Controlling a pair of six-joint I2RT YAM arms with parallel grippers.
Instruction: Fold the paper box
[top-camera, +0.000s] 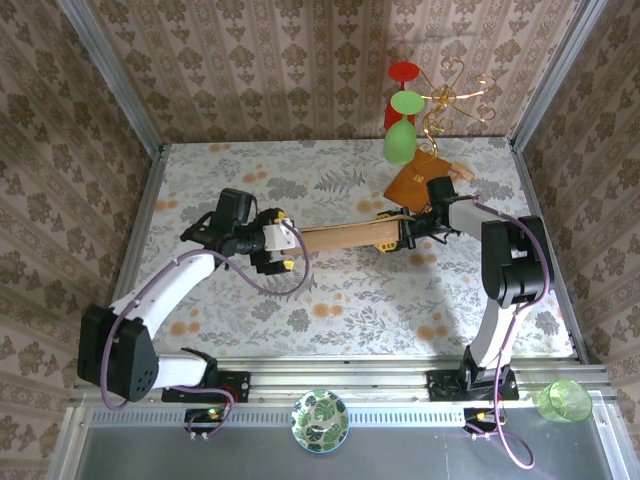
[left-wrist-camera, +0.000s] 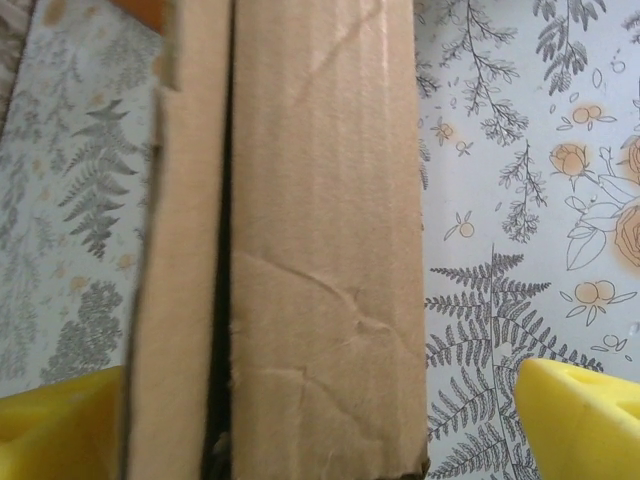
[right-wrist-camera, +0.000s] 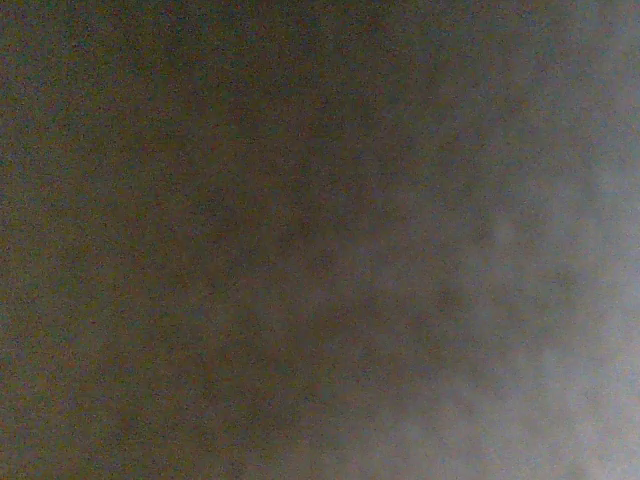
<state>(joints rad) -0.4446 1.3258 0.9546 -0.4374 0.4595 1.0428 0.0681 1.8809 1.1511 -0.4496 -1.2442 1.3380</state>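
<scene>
The paper box (top-camera: 342, 237) is a long tan cardboard shape in mid-table, stretched between my two grippers. In the left wrist view its creased panels (left-wrist-camera: 325, 250) run top to bottom with a dark slit between two of them. My left gripper (top-camera: 287, 241) is at the box's left end and stands open. Its yellow fingers (left-wrist-camera: 580, 420) are spread wide around the box (left-wrist-camera: 320, 425), the right one clear of the cardboard. My right gripper (top-camera: 392, 232) is at the box's right end, its yellow tips set on either side of the cardboard. The right wrist view is dark and blurred.
A smaller orange-brown flat piece (top-camera: 420, 178) lies behind the right gripper. A gold stand with green and red glasses (top-camera: 405, 120) stands at the back. A patterned bowl (top-camera: 320, 420) and a green cup (top-camera: 563, 400) sit on the near rail.
</scene>
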